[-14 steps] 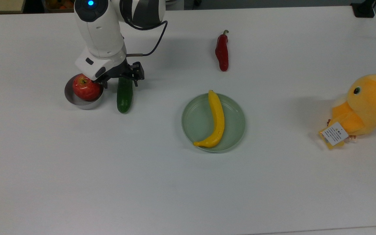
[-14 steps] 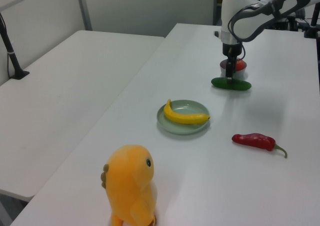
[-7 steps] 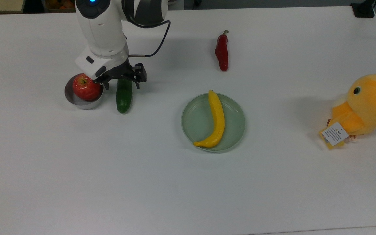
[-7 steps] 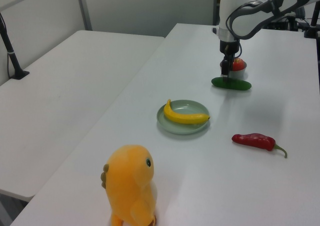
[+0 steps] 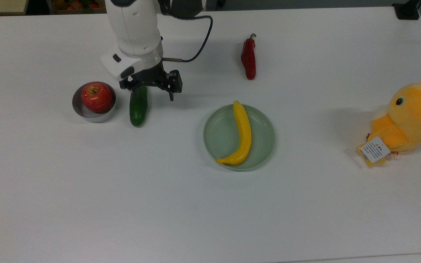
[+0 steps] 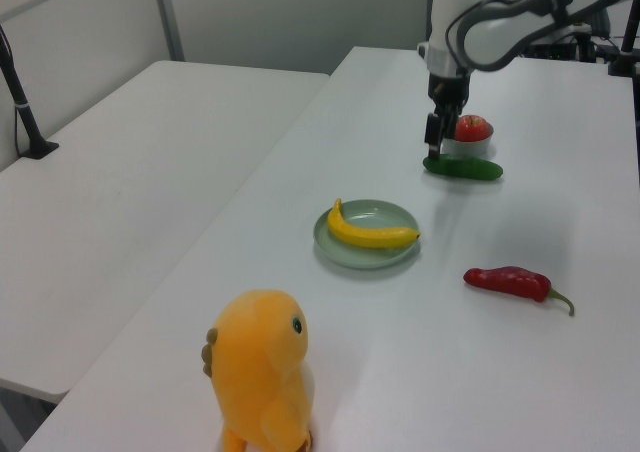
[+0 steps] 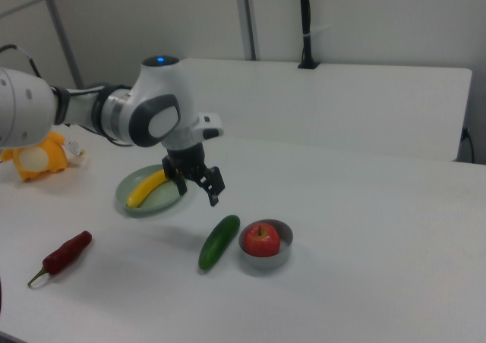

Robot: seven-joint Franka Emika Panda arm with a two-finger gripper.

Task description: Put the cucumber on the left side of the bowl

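The dark green cucumber (image 5: pixel 138 107) lies flat on the white table, just to the top view's right of the silver bowl (image 5: pixel 78 108) and apart from it. A red apple (image 5: pixel 97 96) sits in the bowl. My gripper (image 5: pixel 152 91) hangs open above the cucumber's far end, shifted toward the top view's right, with nothing between its fingers. In the right view the cucumber (image 7: pixel 219 241) lies left of the bowl (image 7: pixel 263 262), and the gripper (image 7: pixel 197 193) is lifted clear of it. In the left view the cucumber (image 6: pixel 462 168) lies in front of the bowl (image 6: pixel 466 151), below the gripper (image 6: pixel 432 140).
A pale green plate (image 5: pixel 261 146) holding a yellow banana (image 5: pixel 242 133) sits mid-table. A red chili pepper (image 5: pixel 249 58) lies farther back. An orange plush toy (image 5: pixel 411 118) stands at the top view's right edge. Open table spreads across the front.
The gripper has risen off the cucumber and shifted toward the top view's right, uncovering the bowl and apple. The cucumber stays where it lay beside the bowl.
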